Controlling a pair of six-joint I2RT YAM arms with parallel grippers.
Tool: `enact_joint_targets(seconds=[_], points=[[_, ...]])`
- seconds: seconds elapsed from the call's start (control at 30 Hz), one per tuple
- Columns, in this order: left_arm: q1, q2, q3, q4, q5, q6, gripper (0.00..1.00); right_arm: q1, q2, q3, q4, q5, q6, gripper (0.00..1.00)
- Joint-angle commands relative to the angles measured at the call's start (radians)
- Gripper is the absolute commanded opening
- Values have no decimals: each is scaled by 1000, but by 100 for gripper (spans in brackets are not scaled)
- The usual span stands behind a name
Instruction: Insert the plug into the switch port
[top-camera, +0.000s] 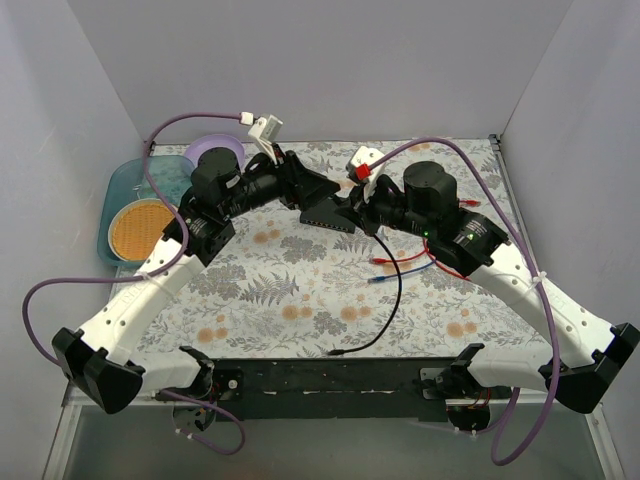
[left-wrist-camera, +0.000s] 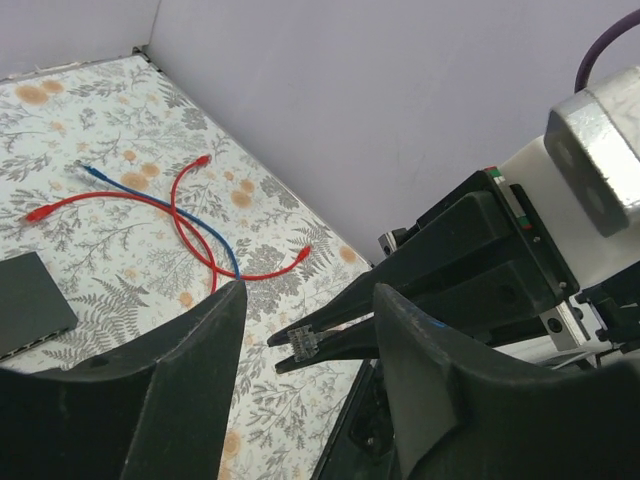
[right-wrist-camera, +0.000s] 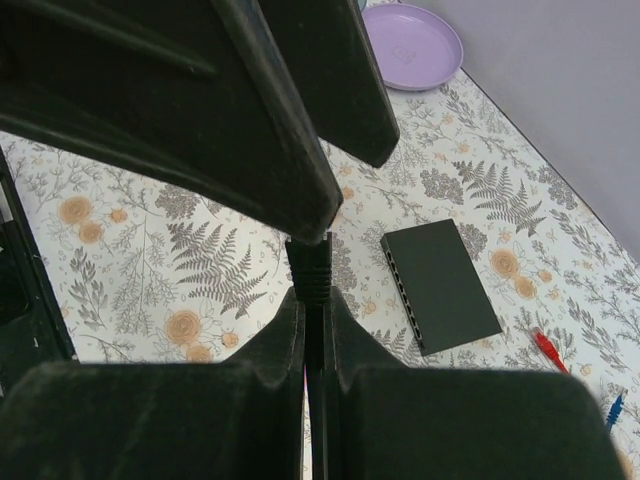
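The switch (top-camera: 322, 217) is a flat black box lying on the floral mat, with its row of ports along one long side (right-wrist-camera: 440, 285). My right gripper (right-wrist-camera: 312, 300) is shut on the plug (right-wrist-camera: 312, 268), gripping its black ribbed boot, and the black cable (top-camera: 392, 300) trails toward the near edge. In the left wrist view the plug's clear tip (left-wrist-camera: 303, 343) pokes out of the right fingertips. My left gripper (left-wrist-camera: 310, 295) is open around that tip without touching it. Both grippers (top-camera: 340, 197) hover high above the switch.
A purple plate (top-camera: 215, 152) sits at the back left, with a teal tray (top-camera: 118, 195) holding an orange disc beside it. Loose red and blue cables (top-camera: 405, 265) lie on the mat to the right of the switch. Grey walls enclose three sides.
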Motion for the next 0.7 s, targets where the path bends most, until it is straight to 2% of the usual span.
enact_joint_targets(seconds=[0.0,0.2,0.3,0.33,0.4,0.47,0.5,0.53,0.6,0.67], points=[[-3,14,0,23,78,11,49,-11,-19,43,16,-9,17,1],[-1,40,12,-5,81,15,37,-19,-19,37,28,-3,25,1],[-1,53,25,-14,77,11,17,-20,-16,40,31,-13,25,1],[-1,59,26,-14,75,6,1,-20,-13,43,31,-13,26,1],[-1,65,35,-20,74,2,0,-20,-11,44,27,-18,23,1],[-1,73,45,-28,69,-2,0,-20,-16,43,27,-24,14,33],[-1,74,46,-39,67,0,0,-20,-20,38,40,-24,15,44],[-1,74,52,-42,60,0,0,-20,-31,31,45,-21,15,63],[-1,76,54,-52,52,-2,0,-20,-42,26,54,-7,12,71],[-3,74,57,-57,41,-2,0,-20,-50,23,57,4,6,73]])
